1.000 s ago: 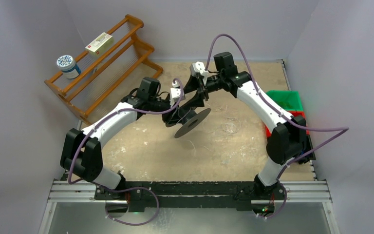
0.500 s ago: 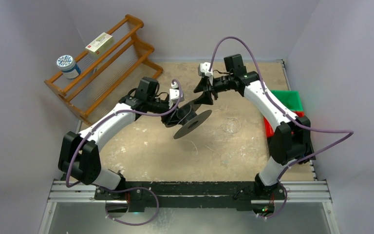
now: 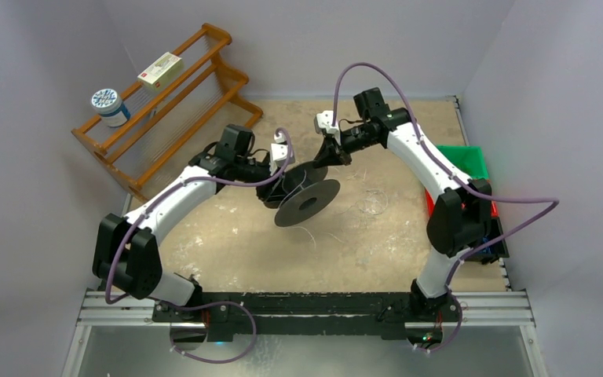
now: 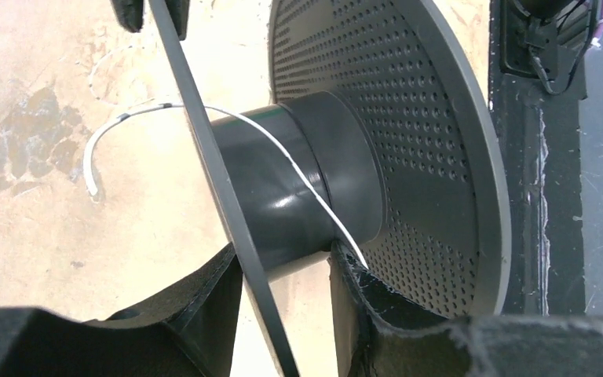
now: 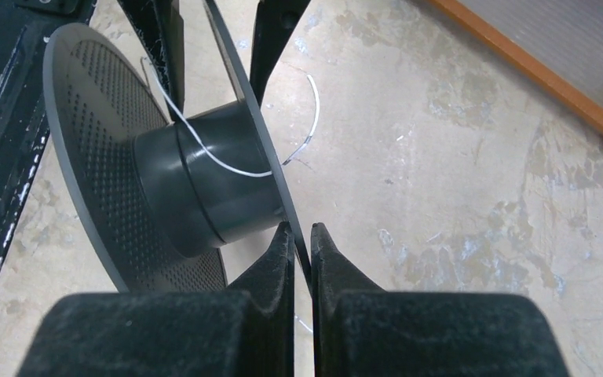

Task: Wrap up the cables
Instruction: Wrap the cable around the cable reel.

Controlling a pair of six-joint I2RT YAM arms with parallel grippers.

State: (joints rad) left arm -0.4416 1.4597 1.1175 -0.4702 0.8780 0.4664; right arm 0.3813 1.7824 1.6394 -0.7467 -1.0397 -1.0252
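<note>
Draping over spool, cable; rack beyond.

Spool: dark grey plastic, hub glossy w/ highlights, flanges matt & perforated. Cable: thin, smooth, whitish. Surface: beige, rough, blotchy. Right gripper jaws: matt black, grainy. Rack, upper left: varnished wood.

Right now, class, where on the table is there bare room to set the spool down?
Bare: the near strip of table, between the spool and the near edge. Crowded: the loose cable right of it, the rack far left, bins right.
</note>
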